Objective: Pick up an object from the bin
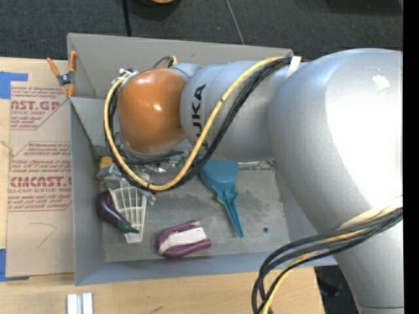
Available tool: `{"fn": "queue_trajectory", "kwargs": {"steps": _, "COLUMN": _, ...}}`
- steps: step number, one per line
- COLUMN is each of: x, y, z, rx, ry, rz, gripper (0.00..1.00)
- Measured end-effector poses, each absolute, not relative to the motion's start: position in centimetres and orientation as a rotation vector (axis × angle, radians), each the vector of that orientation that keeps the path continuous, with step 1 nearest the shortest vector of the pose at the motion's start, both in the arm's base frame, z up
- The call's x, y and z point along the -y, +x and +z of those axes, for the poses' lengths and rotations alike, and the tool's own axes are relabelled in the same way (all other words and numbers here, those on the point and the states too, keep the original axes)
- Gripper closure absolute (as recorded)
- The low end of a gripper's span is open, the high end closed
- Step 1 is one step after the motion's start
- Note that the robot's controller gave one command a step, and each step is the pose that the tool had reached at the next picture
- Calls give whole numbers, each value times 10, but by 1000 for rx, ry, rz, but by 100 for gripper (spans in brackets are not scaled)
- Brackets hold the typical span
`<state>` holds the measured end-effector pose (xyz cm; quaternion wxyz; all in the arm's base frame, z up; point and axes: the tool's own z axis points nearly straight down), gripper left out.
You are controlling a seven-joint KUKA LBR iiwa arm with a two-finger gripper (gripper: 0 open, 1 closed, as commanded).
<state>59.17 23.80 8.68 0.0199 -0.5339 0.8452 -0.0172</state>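
Under the orange cover, at the bin's left, the gripper hangs over a white ribbed fan that touches a purple eggplant. Whether the gripper is open or closed, I cannot tell. A blue funnel and a purple-white brush lie to the right of the fan.

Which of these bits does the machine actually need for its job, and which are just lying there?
Job: grey bin; nearest the arm's orange wrist, white slatted piece, purple aubergine.
Lying about: blue funnel, purple-and-white thing.
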Motion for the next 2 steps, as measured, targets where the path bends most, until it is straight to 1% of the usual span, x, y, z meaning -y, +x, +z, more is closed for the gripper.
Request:
{"fn": "queue_trajectory", "kwargs": {"steps": 1, "x": -245, "y": 591, "z": 87, "rx": -2513, "ry": -1820, "rz": -59, "gripper": 100}}
{"fn": "queue_trajectory", "kwargs": {"steps": 2, "x": -245, "y": 591, "z": 87, "rx": -2513, "ry": -1820, "rz": -58, "gripper": 100}}
